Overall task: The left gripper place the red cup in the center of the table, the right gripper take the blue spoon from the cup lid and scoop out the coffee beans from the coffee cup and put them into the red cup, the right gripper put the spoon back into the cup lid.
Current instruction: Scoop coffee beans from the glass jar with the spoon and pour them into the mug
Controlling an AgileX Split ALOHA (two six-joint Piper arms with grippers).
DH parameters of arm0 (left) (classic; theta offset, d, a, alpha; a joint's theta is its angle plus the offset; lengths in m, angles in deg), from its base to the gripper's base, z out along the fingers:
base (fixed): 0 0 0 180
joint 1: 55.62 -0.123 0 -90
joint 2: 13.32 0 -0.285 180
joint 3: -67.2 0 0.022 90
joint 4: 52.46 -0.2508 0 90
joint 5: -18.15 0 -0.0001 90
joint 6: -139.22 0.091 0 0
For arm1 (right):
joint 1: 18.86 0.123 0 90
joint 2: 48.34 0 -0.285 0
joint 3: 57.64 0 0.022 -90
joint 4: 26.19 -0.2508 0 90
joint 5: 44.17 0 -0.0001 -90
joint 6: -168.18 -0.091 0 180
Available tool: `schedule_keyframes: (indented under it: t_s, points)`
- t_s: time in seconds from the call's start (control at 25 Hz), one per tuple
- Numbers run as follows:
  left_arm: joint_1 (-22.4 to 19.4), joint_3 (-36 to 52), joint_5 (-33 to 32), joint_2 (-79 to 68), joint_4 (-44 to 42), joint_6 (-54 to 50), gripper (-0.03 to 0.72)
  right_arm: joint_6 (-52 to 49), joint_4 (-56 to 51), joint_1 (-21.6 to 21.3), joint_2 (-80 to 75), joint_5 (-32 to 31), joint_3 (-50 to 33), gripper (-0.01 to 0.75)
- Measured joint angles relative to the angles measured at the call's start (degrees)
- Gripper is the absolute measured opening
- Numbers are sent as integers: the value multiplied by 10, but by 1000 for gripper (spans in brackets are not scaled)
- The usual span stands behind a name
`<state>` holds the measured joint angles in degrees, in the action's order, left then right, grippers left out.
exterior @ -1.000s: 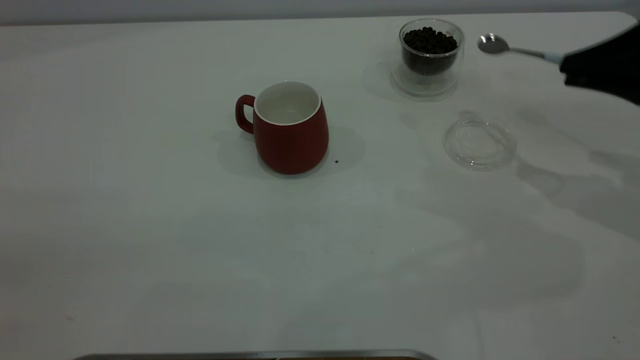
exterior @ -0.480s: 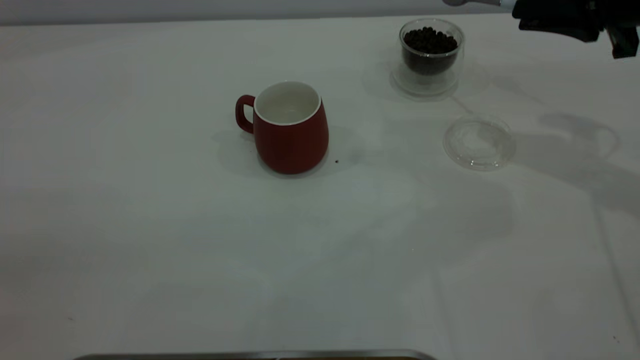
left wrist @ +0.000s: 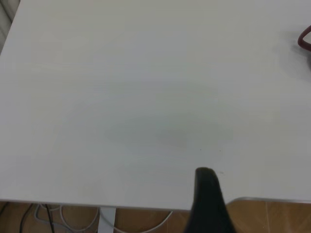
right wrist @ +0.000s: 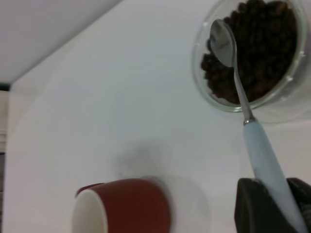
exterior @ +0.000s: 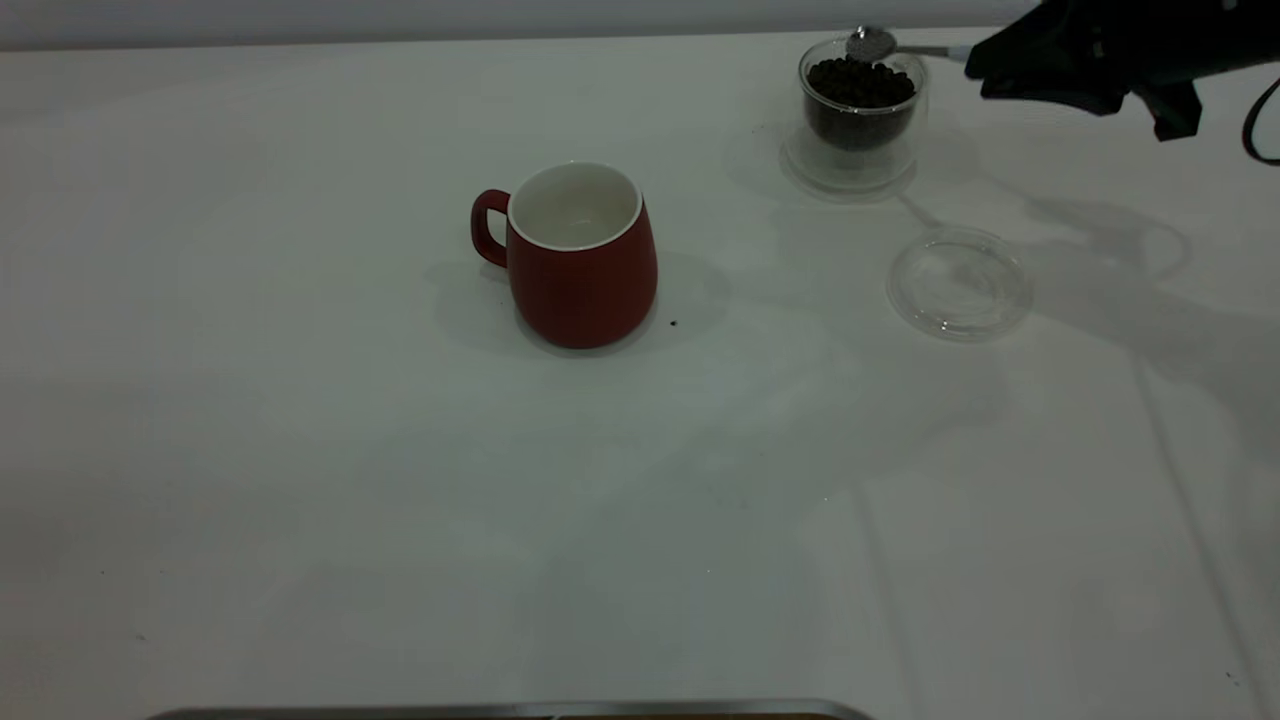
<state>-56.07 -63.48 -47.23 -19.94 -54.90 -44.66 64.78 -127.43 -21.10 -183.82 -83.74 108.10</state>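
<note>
Since the frame half a second earlier, the right tool had come down from the far edge, so that the bowl of the blue spoon now hung over the coffee cup. Right tool: at the far right of the worktop, closed on the spoon's pale handle, with the metal neck reaching from it toward the cup. In the right wrist view the spoon's bowl sat above the coffee beans near the cup's rim; whether it touched them could not be told. Cup lid: flat on the worktop, nearer the camera than the coffee cup, well apart from the tool. Red cup: upright near the centre, handle to the exterior view's left. Left tool: only one dark finger was visible over the bare worktop edge; its opening could not be told.
</note>
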Motion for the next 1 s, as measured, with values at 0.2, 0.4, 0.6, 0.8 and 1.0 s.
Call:
schedule_keyframes:
  t_s: [0.2, 0.4, 0.6, 0.8, 1.0]
  points:
    - [0, 0, 0, 0, 0, 1, 587, -1, 0, 0, -5, 35, 12, 113]
    - [0, 0, 0, 0, 0, 1, 587, -1, 2, 3, -6, 59, 17, 113]
    - [0, 0, 0, 0, 0, 1, 587, 0, 11, 18, -6, 80, 18, 113]
    - [0, 0, 0, 0, 0, 1, 587, -1, 11, 30, -6, 87, 18, 113]
    - [0, 0, 0, 0, 0, 1, 587, -10, 12, 34, -6, 85, 18, 112]
